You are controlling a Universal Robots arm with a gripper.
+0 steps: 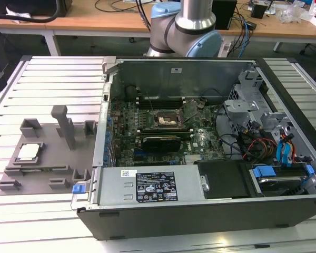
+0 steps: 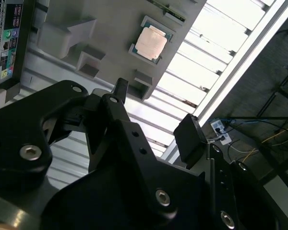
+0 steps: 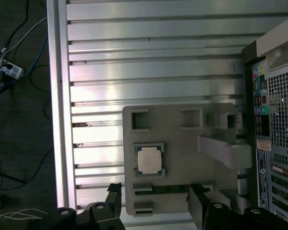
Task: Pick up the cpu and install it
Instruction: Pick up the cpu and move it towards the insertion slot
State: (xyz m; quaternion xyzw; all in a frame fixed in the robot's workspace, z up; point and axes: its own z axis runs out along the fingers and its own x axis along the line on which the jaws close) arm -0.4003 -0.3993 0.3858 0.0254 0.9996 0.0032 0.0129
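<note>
The cpu [image 1: 30, 153] is a small square chip with a pale metal top. It lies flat in a recess of the grey plastic tray [image 1: 42, 169] on the slatted table, at the exterior view's left. Both wrist views look down on the cpu [image 3: 149, 160] [image 2: 151, 43] from well above. My gripper [image 3: 156, 195] [image 2: 153, 115] is open, with its black fingers [image 3: 114, 192] spread wide and nothing between them. It hangs above the tray's edge, apart from the chip. The black motherboard socket [image 1: 166, 120] sits inside the open computer case [image 1: 200, 79].
The tray [image 3: 182, 148] has raised blocks and a tall post [image 1: 68, 126] close to the chip. The case's rear panel [image 3: 278, 120] stands right beside the tray. The arm's base [image 1: 189, 26] is behind the case. Cables and a power strip [image 3: 5, 69] lie on the floor past the table edge.
</note>
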